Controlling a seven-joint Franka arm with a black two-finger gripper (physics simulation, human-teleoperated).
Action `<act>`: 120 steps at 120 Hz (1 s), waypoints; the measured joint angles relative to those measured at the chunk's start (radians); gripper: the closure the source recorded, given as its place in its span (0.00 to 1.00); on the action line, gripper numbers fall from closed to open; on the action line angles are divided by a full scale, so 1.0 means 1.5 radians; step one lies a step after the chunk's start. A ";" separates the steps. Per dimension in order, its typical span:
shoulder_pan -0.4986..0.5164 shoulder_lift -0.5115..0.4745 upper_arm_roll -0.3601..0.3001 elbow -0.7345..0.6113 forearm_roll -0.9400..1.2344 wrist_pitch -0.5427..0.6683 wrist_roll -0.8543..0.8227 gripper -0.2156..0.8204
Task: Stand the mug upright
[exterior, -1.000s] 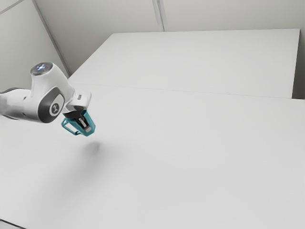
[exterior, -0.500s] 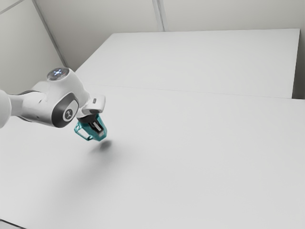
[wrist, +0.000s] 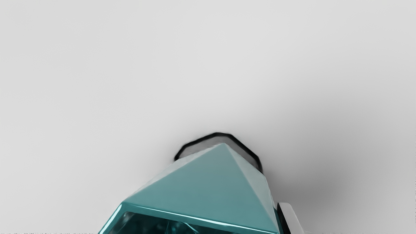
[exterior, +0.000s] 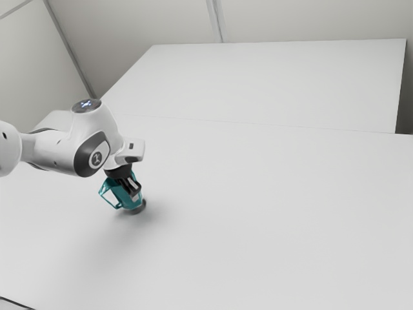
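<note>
Teal mug [exterior: 120, 195] pinched in my tool [exterior: 133, 192], left of ctr in the ext. view, tilted a bit, handle to frame L. Wrist cam cuts off its near part; can't tell if the base touches the counter [exterior: 258, 226].

So the mug [wrist: 208, 185] is teal, with paler facets and a really dark teal inside. Table [exterior: 271, 219] is plain whitish grey, walls [exterior: 148, 19] light grey, arm [exterior: 55, 150] white with dark grey patches, gripper [exterior: 134, 192] mostly black.
</note>
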 joint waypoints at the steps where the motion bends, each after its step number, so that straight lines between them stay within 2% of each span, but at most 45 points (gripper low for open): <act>1: 0.000 0.000 0.000 0.000 0.000 0.000 -0.001 0.96; 50: -0.014 0.007 -0.003 0.002 -0.008 0.002 -0.020 0.95; 87: -0.022 0.011 -0.002 0.003 -0.015 0.005 -0.018 0.83; 120: -0.011 0.009 -0.002 0.007 -0.016 0.004 -0.016 0.66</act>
